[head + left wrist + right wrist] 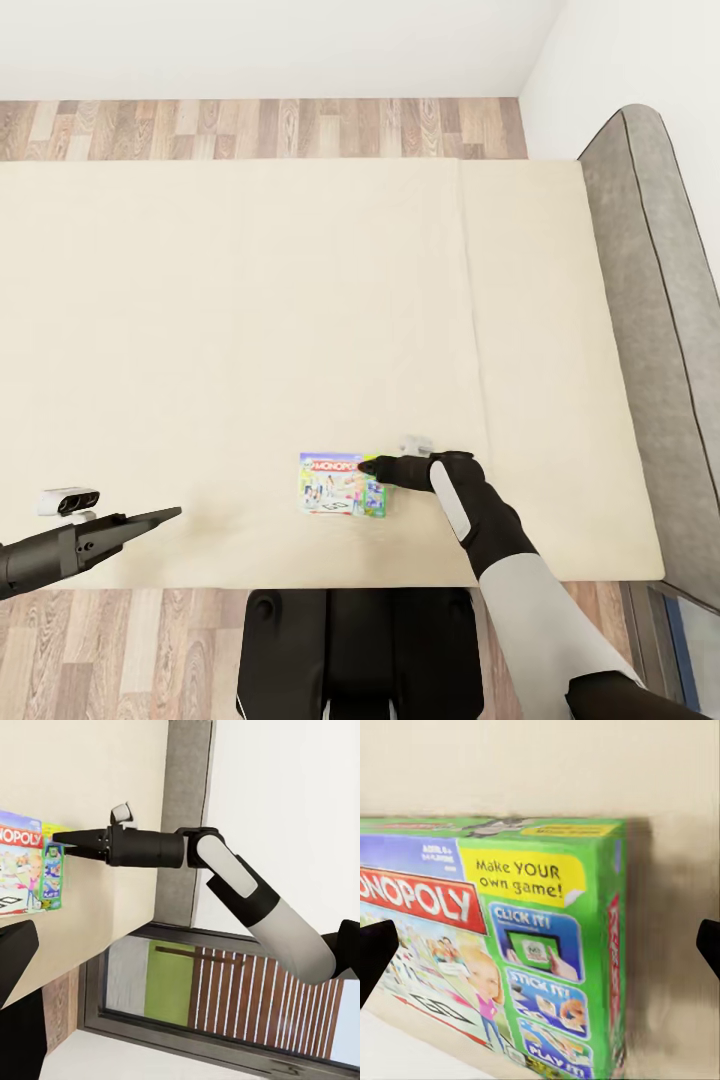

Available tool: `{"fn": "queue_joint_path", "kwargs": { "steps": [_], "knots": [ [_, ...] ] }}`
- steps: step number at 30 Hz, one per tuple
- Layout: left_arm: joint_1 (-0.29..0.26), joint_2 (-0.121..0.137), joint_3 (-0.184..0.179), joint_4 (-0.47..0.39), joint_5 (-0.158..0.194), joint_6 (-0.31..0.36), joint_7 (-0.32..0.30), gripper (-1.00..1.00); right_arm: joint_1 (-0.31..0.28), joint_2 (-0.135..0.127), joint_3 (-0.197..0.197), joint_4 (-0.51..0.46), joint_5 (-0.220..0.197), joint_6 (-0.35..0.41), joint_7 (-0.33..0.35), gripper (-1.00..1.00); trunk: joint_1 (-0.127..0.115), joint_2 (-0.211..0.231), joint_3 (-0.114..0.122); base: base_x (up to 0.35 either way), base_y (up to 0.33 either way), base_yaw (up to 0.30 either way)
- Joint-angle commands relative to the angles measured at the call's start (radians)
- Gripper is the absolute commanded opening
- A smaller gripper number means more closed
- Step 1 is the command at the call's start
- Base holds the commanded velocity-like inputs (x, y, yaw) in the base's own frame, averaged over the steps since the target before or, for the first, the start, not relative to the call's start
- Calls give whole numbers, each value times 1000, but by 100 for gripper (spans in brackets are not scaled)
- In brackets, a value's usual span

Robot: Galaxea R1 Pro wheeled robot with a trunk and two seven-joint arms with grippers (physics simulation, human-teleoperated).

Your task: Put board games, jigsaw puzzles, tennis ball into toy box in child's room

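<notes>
**A:** Across the whole head view, item one: the bed (250,330), beige mattress, grey headboard (650,330) along its right side, wood floor (270,128) beyond the far edge.

**B:** Next in size?

**A:** Right arm (520,580), reaching from the near edge of the bed onto the mattress. Left arm (60,550), lying low over the bed's near-left corner, well apart from the rest.

**B:** The task item?

**A:** One board game (343,484), green-and-white cover with a red band, lying flat on the bed close to its near edge. The other game meant to be on the bed I cannot find.

**B:** Grippers?

**A:** Right gripper (368,466) sits at the game's right-hand end; in its wrist view the fingertips (375,956) stand wide apart with the box between them, so spread and holding nothing. Left gripper (170,515): a dark tapered tip, whether spread or clenched I cannot tell.

**B:** Step in hand?

**A:** By my reading, lining up to pick the game off the bed. Next calls for easing forward until the fingers straddle the box's end, then closing and lifting.
</notes>
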Motion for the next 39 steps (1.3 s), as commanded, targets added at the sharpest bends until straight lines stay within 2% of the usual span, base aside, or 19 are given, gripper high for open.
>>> {"fn": "queue_joint_path", "kwargs": {
  "steps": [1,39],
  "knots": [
    [0,0,0,0,-1,11,-4,100,0,0,-1,-1,2,4,3,100,1,-2,-1,0,34,0],
    [0,1,0,0,-1,11,-4,100,0,0,-1,-1,1,5,3,100,1,-2,-1,0,11,0]
  ]
}}
